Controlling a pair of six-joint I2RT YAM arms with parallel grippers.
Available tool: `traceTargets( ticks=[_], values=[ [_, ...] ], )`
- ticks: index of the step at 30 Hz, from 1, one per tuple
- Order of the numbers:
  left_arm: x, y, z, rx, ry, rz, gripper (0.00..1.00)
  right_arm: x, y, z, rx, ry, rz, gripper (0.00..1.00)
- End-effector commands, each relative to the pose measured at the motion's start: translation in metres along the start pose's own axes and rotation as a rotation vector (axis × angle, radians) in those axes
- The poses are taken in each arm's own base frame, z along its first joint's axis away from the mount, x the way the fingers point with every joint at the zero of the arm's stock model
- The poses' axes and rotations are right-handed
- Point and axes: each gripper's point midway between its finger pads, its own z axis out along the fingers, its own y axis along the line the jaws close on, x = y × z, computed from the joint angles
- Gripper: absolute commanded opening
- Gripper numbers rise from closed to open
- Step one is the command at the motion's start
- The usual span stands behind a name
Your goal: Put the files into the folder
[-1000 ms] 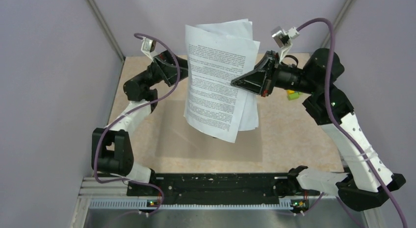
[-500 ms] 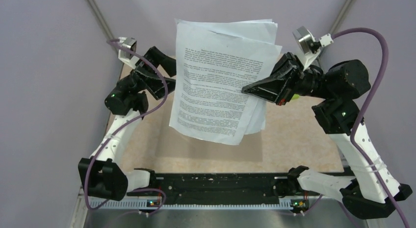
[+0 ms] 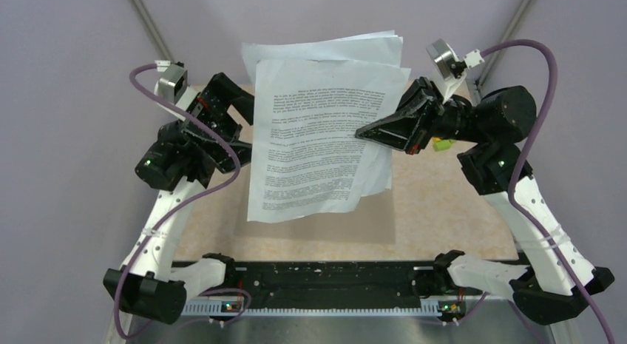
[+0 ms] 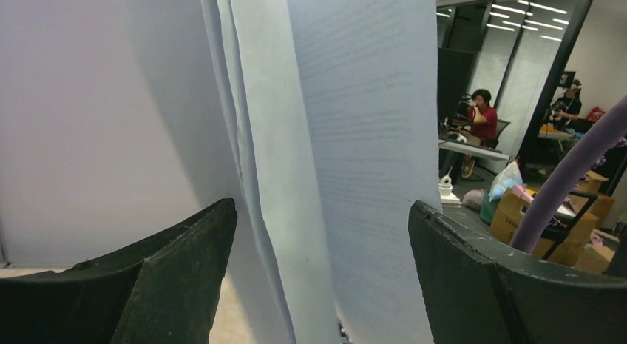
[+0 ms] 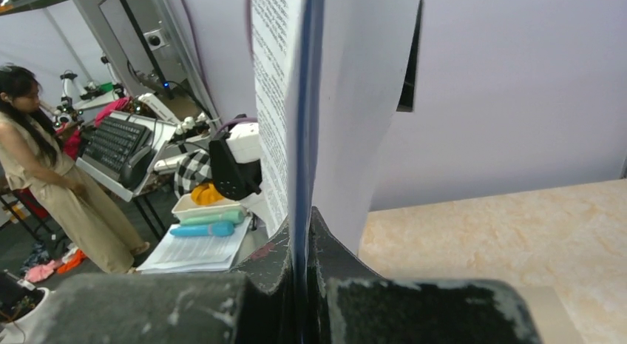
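files (image 3: 318,137): lifted, swung squarer to camera | left hand (image 3: 240,126): drawn back to their left edge

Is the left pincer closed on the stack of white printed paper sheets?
No, the left pincer stands wide open, and the white printed paper sheets hang between its black fingers.

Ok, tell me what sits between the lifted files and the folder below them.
Nothing visible. The files hang from the shut right claw over the folder; the open left claw only straddles their edge.
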Motion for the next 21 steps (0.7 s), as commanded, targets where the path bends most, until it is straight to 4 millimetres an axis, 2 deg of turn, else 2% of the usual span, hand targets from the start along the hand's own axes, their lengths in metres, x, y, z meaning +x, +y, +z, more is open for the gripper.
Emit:
traceTargets(
  ticks=[1,6,9,17,21],
  values=[
    [-0.006,-0.028,0.01,0.035,0.023,0.069,0.9,-0.004,-0.007,0.006,-0.005,-0.016,-0.053,0.0],
    [-0.011,-0.043,0.013,0.007,0.034,0.105,0.89,-0.005,-0.025,0.006,0.089,0.012,-0.088,0.0],
    [-0.011,-0.036,0.013,-0.068,0.034,0.156,0.89,-0.007,-0.024,0.008,0.076,0.007,-0.09,0.0],
    [-0.004,-0.031,0.015,-0.061,0.039,0.115,0.85,-0.004,-0.03,0.01,0.074,0.004,-0.079,0.0],
    [-0.003,-0.012,0.014,-0.156,0.048,0.101,0.78,-0.003,-0.03,0.011,0.07,-0.003,-0.066,0.0]
  ],
)
